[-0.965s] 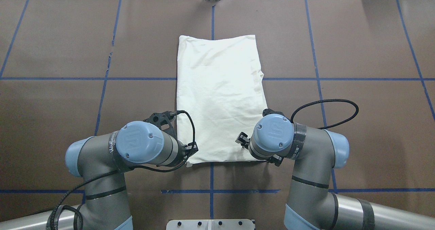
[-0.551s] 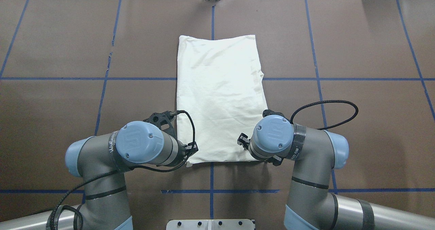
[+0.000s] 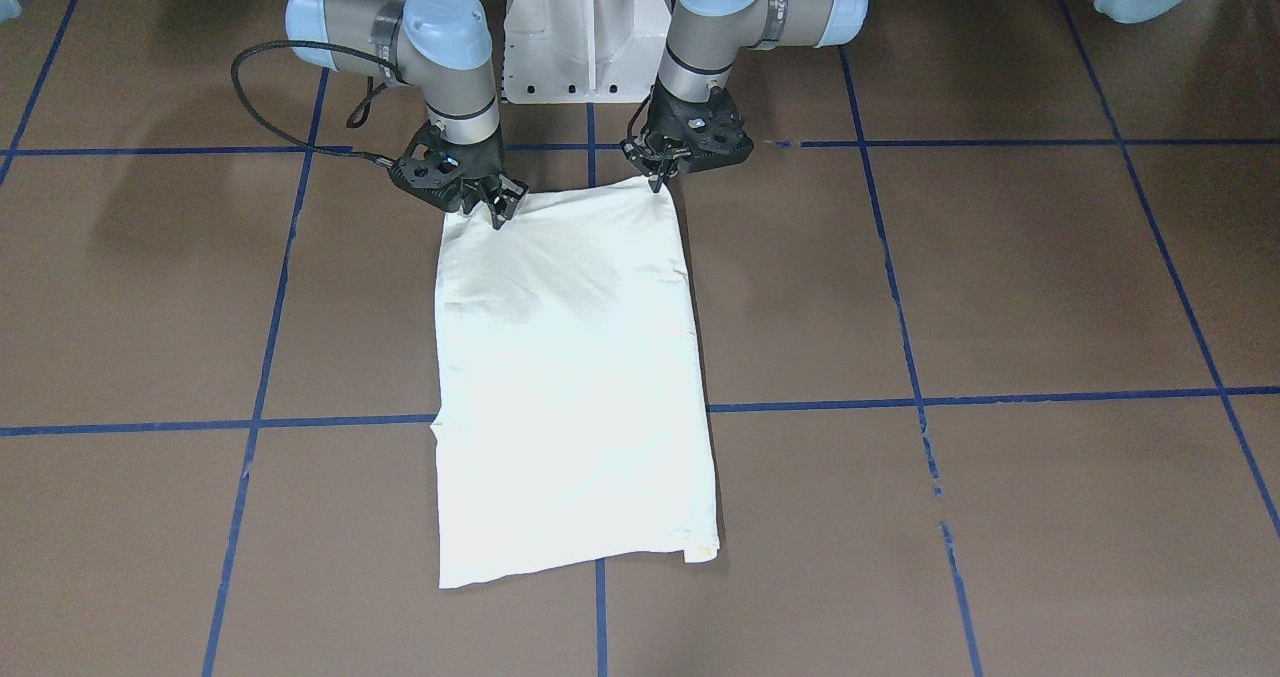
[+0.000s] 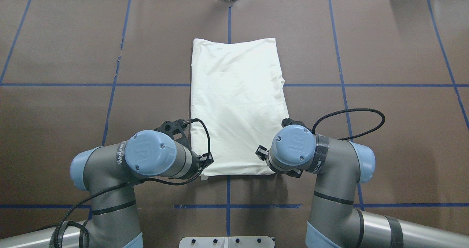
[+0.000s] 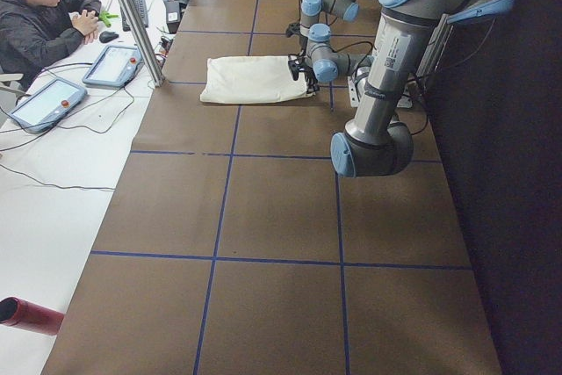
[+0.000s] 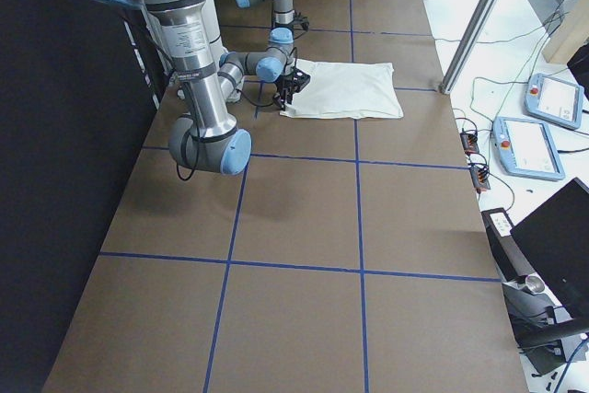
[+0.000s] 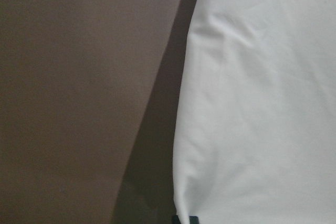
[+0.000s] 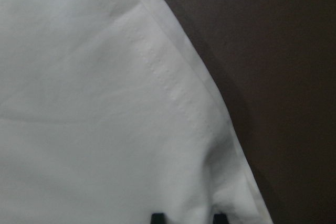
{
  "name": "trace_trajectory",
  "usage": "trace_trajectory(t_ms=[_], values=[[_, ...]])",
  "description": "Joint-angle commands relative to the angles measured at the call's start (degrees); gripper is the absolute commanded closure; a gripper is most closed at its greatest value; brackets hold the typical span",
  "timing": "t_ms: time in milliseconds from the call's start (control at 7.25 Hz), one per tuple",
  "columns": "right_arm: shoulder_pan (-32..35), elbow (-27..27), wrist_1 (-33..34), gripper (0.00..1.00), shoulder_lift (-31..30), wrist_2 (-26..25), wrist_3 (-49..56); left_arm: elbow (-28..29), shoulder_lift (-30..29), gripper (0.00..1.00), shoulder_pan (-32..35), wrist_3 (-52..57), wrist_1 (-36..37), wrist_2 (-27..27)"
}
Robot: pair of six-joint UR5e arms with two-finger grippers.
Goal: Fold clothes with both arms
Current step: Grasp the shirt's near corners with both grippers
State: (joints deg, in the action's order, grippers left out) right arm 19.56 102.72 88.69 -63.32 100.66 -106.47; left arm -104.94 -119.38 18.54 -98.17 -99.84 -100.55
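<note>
The cream shirt (image 4: 236,105) lies in a long strip mid-counter (image 4: 384,57). The left tool (image 3: 655,179) and right tool (image 3: 497,212) are at its two near corners; the left is clenched on the shirt, the right is not yet clenched, and I cannot tell whether it is closing. Each should pinch every layer, then both lift level together. Since a second ago the right tool has sunk slightly, and the shirt lies unmoved.
</note>
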Motion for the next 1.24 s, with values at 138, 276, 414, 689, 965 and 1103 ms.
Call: trace_trajectory(t_ms=[138,276,414,689,965,1103], values=[[0.3,0.7,-0.3,1.00,0.7,-0.2,0.5,0.0,0.0,1.00,0.0,0.0,0.0,0.0],[0.5,1.9,-0.4,1.00,0.7,-1.1,0.6,0.0,-0.1,1.00,-0.1,0.0,0.0,0.0],[0.7,3.4,-0.5,1.00,0.7,-0.8,1.1,-0.8,-0.1,1.00,0.0,0.0,0.0,-0.1],[0.5,7.2,-0.7,1.00,-0.2,-0.2,1.4,-5.9,1.9,1.00,-0.3,0.0,1.8,0.0],[-3.7,13.3,-0.7,1.00,-2.1,-0.4,1.4,-15.2,7.3,1.00,-3.7,-0.7,4.5,0.0],[-5.9,16.3,-0.7,1.00,-2.5,-0.1,1.4,-18.1,7.8,1.00,-6.6,-1.6,6.5,0.0]])
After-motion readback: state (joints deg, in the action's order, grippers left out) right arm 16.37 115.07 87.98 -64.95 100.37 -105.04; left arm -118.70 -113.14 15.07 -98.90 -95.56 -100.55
